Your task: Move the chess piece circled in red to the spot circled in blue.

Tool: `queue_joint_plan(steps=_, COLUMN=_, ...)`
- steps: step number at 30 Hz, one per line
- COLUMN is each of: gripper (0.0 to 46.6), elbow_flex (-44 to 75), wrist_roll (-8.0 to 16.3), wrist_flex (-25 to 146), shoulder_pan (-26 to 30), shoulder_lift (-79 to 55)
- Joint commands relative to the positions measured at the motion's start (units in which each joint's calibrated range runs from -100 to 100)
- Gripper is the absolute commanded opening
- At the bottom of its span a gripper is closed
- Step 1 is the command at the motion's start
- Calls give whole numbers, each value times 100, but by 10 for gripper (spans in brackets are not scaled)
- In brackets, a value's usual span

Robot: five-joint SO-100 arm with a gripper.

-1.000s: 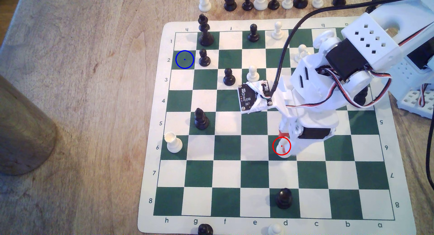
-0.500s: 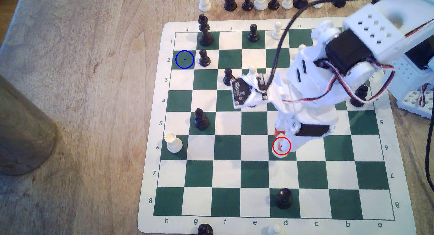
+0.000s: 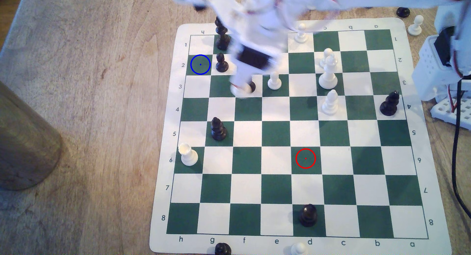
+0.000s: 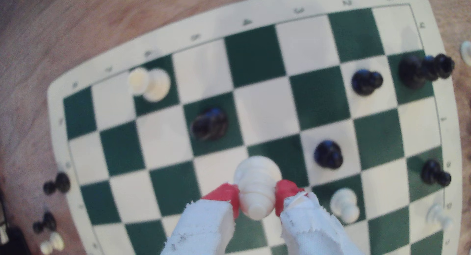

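Gripper [image 4: 257, 196] is closed on the chess piece [image 4: 257, 186]: two red plastic pads [image 4: 229, 195] press its slim upper body from either side, w/ frayed white cloth tape wrapped round the fingers behind them. The piece is smooth cream-white plastic, ribbed in stacked rings, tapering to a small rounded top, widening to a round base; in the wrist view it hangs lifted above the board [image 4: 58, 97], its base towards the squares. In the exterior view the arm is badly motion-blurred, so gripper [image 3: 240, 88] and piece are just a white smear w/ a streak of red, over the row-3 squares approx at the f/g files.

The spot [image 3: 200, 64], a dark green sq w/ thin blue ring and centre dot, lies towards the exterior view's left of the gripper and one row further up, apart from it. A black pawn [image 3: 221, 63] stands between gripper and spot, on the sq just beside the ring. Another black pawn [image 3: 251, 87] sits right by the gripper tip, partly hidden by the blur. The red-ringed green sq [image 3: 305, 158] is well apart from the gripper, bare.

Board is a thin flexible mat, matte green and cream checks, rounded corners, lying flat on a pale wood-grain desk [image 3: 76, 117]. White rook [image 3: 188, 155] w/ a hollow top stands at the mat's edge, far from the gripper
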State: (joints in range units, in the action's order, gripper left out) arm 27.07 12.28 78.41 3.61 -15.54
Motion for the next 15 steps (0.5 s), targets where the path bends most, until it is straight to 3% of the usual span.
queue_joint_plan(steps=1, gripper=3, elbow_flex=3640, wrist_roll=-20, wrist_flex=759, shoulder_pan=-443, shoulder_lift=-1892)
queue_joint_plan(steps=4, gripper=3, elbow_flex=5027, wrist_roll=-73, wrist_flex=1013, shoulder_pan=-639, shoulder_lift=-2928)
queue_joint_plan(steps=15, gripper=3, elbow_flex=5145, wrist_roll=-122, wrist_flex=571, shoulder_pan=-999, shoulder_lift=-3004)
